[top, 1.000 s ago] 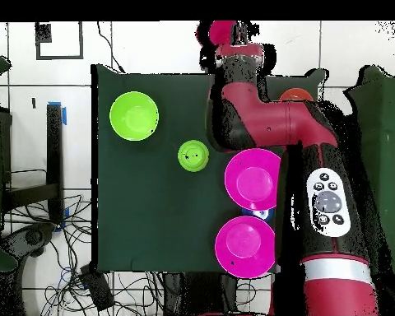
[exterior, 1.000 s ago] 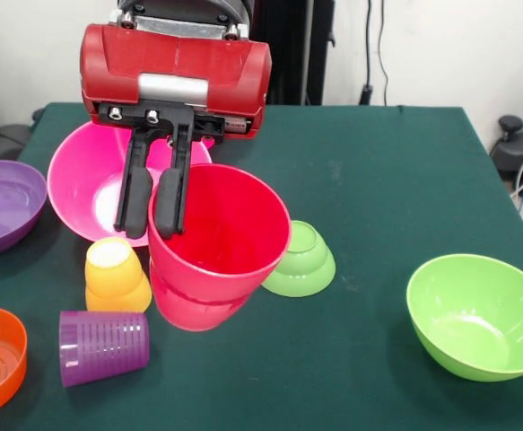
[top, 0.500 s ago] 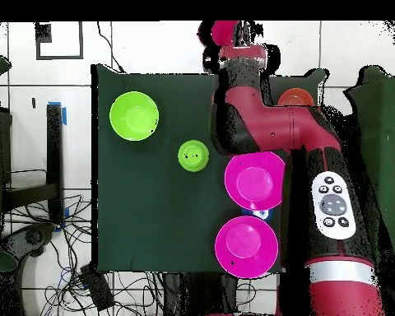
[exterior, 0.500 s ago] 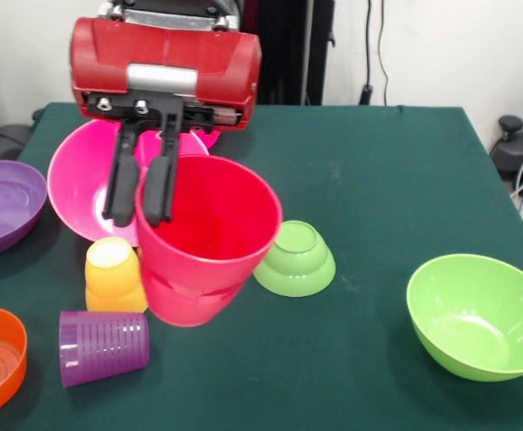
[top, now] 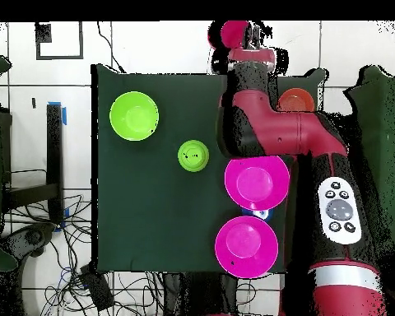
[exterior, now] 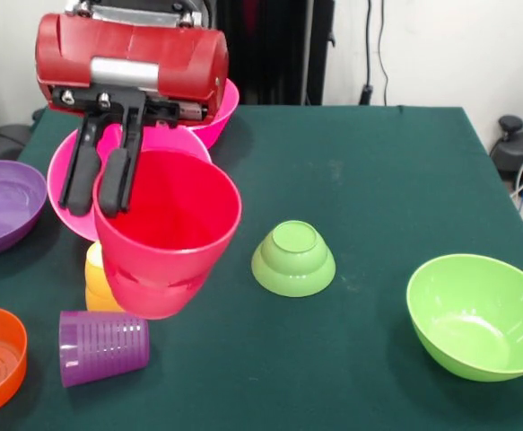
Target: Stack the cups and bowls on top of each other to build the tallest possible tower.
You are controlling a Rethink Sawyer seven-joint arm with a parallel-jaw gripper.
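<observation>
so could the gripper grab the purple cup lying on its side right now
Probably not as things stand. The gripper is shut on the red cup, one finger inside the rim and one outside, so it has no free grasp. The purple cup itself lies uncovered just below.

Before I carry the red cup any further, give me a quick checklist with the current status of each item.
1. Hold: hand pinches the red cup by its rim, one finger inside, one outside: ok.
2. Cup level: it hangs tilted: not ok.
3. Cup lifted off the table: ok.
4. Clearance: the red cup overlaps the yellow cup in the front view; but hangs well above it: ok.
5. Purple cup ready for stacking: lying on its side: not ok.
6. Small green bowl is upside down, a steady base: ok.
</observation>
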